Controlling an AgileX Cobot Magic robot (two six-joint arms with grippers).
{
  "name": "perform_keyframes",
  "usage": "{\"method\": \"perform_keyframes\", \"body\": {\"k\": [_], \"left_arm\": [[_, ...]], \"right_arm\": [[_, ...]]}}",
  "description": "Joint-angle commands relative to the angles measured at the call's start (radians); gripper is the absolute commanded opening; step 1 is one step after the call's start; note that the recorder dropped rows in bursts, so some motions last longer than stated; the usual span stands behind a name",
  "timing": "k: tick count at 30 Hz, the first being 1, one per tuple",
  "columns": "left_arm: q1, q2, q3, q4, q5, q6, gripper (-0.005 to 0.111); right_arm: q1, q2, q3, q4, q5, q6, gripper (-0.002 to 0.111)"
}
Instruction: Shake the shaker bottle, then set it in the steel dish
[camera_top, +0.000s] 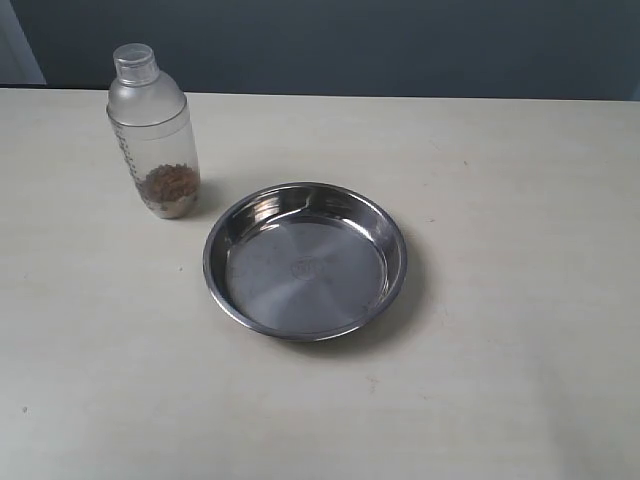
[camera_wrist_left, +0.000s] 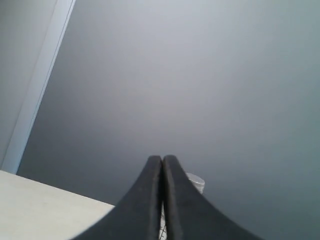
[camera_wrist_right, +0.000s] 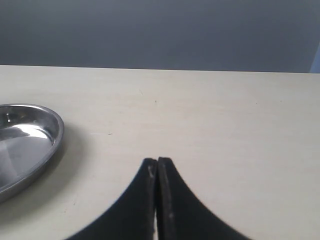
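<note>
Shaker bottle (camera_top: 153, 135): upright, far left, just beside steel dish (camera_top: 300, 272); printed marks unreadable.
Left gripper (camera_wrist_left: 162, 159): fingers together, empty.
Right gripper (camera_wrist_right: 157, 161): fingers together, empty.

Black left claw (camera_wrist_left: 163, 160) hides most of the frosted plastic shaker bottle (camera_wrist_left: 197, 181); round steel dish (camera_wrist_right: 52, 142) cut off at right wrist view's edge.

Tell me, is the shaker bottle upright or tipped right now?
Upright. The shaker bottle stands on the table with its cap on top and brown granules settled at its base, apart from the steel dish.
</note>
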Motion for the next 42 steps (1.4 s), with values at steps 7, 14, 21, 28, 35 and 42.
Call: {"method": "perform_keyframes", "body": {"k": [7,14,21,28,35,42], "left_arm": [[-0.005,-0.004,0.005,0.06,-0.115,-0.196,0.0],[-0.005,0.121,-0.041,0.461,-0.234,-0.342,0.024],[-0.005,0.432,-0.198,0.448,-0.342,-0.326,0.074],[-0.005,0.823,-0.421,0.518,-0.519,-0.324,0.075],[-0.005,1.119,-0.6,0.598,-0.529,-0.326,0.075],[-0.005,1.29,-0.613,0.615,-0.586,-0.342,0.075]], "right_arm": [[0.004,-0.004,0.001,-0.001,-0.014,0.0,-0.001],[0.004,-0.004,0.001,-0.001,-0.014,0.0,-0.001],[0.004,-0.004,0.001,-0.001,-0.014,0.0,-0.001],[0.004,-0.004,0.001,-0.001,-0.014,0.0,-0.001],[0.004,-0.004,0.001,-0.001,-0.014,0.0,-0.001],[0.004,-0.004,0.001,-0.001,-0.014,0.0,-0.001]]}}
